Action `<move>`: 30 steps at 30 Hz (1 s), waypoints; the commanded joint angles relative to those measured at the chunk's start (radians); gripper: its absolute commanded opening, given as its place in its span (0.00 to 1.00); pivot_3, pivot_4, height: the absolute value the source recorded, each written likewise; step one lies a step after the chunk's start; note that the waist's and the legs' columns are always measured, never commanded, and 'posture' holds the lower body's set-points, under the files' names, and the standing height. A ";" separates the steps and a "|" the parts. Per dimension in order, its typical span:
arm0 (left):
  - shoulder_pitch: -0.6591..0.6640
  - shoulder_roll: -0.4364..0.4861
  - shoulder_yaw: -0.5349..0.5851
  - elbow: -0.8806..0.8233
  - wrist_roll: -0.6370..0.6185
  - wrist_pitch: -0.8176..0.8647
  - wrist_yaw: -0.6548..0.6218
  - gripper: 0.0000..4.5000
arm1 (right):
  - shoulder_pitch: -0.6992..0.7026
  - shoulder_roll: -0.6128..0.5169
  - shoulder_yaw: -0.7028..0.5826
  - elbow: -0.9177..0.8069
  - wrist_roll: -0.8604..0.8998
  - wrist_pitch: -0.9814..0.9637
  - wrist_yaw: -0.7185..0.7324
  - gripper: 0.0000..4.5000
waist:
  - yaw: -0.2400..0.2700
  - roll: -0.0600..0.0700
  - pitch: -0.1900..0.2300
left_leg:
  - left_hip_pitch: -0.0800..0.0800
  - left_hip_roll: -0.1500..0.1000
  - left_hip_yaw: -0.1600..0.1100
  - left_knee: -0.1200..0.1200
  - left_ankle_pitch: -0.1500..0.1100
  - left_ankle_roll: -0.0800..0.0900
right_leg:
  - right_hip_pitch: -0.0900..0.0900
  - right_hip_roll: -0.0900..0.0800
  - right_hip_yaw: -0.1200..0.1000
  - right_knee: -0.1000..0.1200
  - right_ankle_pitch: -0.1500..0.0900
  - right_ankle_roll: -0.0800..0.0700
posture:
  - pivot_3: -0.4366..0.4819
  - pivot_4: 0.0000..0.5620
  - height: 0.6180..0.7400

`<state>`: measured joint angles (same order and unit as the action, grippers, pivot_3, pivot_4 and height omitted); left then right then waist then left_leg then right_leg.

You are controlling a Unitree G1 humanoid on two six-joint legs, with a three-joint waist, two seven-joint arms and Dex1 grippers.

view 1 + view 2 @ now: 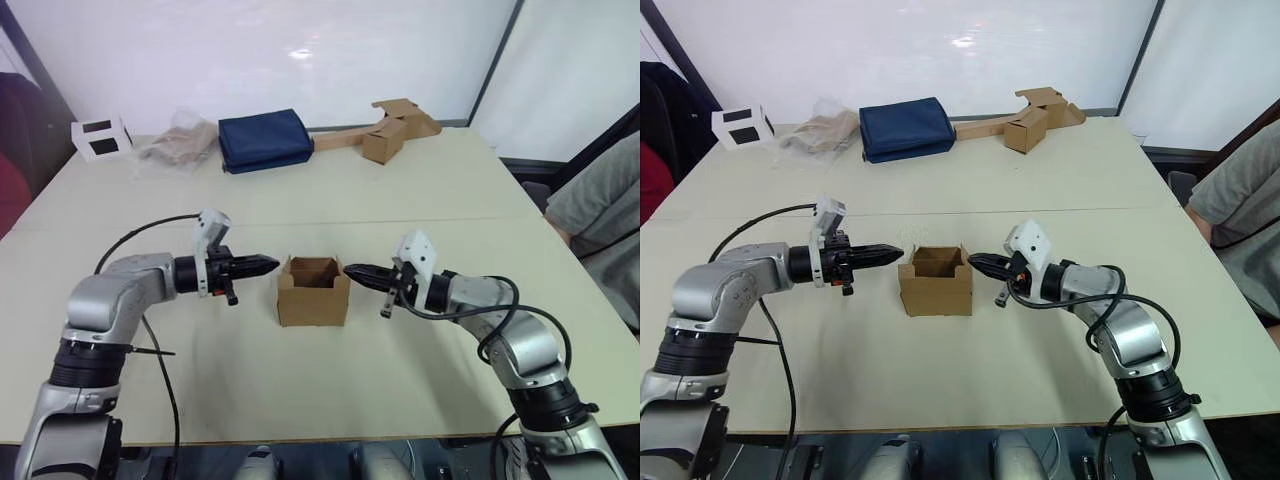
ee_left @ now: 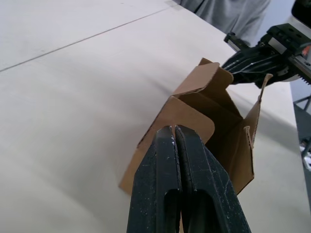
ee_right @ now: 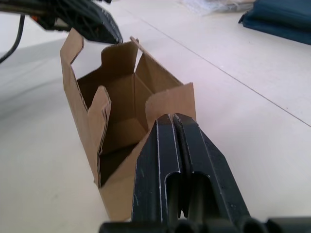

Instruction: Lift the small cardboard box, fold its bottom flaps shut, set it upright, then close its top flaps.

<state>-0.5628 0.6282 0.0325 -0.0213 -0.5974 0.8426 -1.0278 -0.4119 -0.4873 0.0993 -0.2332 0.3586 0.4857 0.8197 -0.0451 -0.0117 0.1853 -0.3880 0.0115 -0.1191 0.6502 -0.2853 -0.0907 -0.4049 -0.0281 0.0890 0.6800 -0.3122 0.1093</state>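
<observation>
The small cardboard box point(image 1: 313, 291), plain brown, stands upright with its top flaps open, mid-table point(image 1: 300, 390).

Two arms in brushed silver-grey casing, with black ribbed rings at the joints. Left claw point(image 1: 262, 265): two slim black fingers tapering to a point, pressed flat together, fine scratches along the matte faces. Right claw point(image 1: 358, 272): same black tapered pair, likewise closed up, with a slot cut into each finger near its base. White angular housing atop each wrist, small orange-red mark beside it. Thin black cable looping along each forearm, looser coils by the right elbow.
</observation>
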 commanded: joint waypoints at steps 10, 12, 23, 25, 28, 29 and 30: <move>0.025 0.007 -0.081 -0.071 0.035 -0.031 0.003 0.01 | 0.001 0.042 0.049 -0.038 0.001 -0.008 -0.007 0.00 | 0.000 0.000 0.000 | 0.000 0.000 0.000 0.000 0.000 0.000 | 0.000 0.000 0.000 0.000 0.000 0.000 | 0.48 0.27 1.00; 0.031 0.005 -0.091 -0.073 0.044 -0.036 0.005 0.01 | 0.004 0.046 0.059 -0.034 -0.002 -0.009 -0.007 0.00 | 0.000 0.000 0.000 | 0.000 0.000 0.000 0.000 0.000 0.000 | 0.000 0.000 0.000 0.000 0.000 0.000 | 0.48 0.27 1.00; 0.032 -0.009 -0.086 -0.036 0.049 -0.045 0.018 0.01 | -0.006 0.045 0.097 0.035 -0.044 -0.041 -0.003 0.00 | 0.000 0.000 0.000 | 0.000 0.000 0.000 0.000 0.000 0.000 | 0.000 0.000 0.000 0.000 0.000 0.000 | 0.48 0.27 1.00; 0.037 -0.012 -0.084 -0.033 0.049 -0.047 0.022 0.01 | -0.015 0.049 0.099 0.046 -0.048 -0.046 -0.003 0.00 | 0.000 0.000 0.000 | 0.000 0.000 0.000 0.000 0.000 0.000 | 0.000 0.000 0.000 0.000 0.000 0.000 | 0.48 0.27 1.00; 0.042 -0.014 -0.086 -0.027 0.052 -0.055 0.024 0.01 | -0.025 0.048 0.108 0.063 -0.060 -0.054 -0.002 0.00 | 0.000 0.000 0.000 | 0.000 0.000 0.000 0.000 0.000 0.000 | 0.000 0.000 0.000 0.000 0.000 0.000 | 0.48 0.27 1.00; 0.043 -0.014 -0.087 -0.023 0.054 -0.059 0.025 0.01 | -0.028 0.046 0.113 0.070 -0.068 -0.057 -0.001 0.00 | 0.000 0.000 0.000 | 0.000 0.000 0.000 0.000 0.000 0.000 | 0.000 0.000 0.000 0.000 0.000 0.000 | 0.48 0.27 1.00; 0.044 -0.014 -0.088 -0.019 0.055 -0.062 0.026 0.01 | -0.030 0.045 0.117 0.076 -0.074 -0.060 -0.001 0.00 | -0.001 0.000 0.000 | 0.000 0.000 0.000 0.000 0.000 0.000 | 0.000 0.000 0.000 0.000 0.000 0.000 | 0.48 0.27 1.00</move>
<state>-0.5216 0.6124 -0.0647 -0.0399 -0.5529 0.7960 -1.0038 -0.4314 -0.4445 0.2098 -0.1588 0.2984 0.4407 0.8160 -0.0463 -0.0117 0.1853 -0.3879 0.0116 -0.1193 0.6501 -0.2852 -0.0906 -0.4051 -0.0279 0.0890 0.6800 -0.3123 0.1093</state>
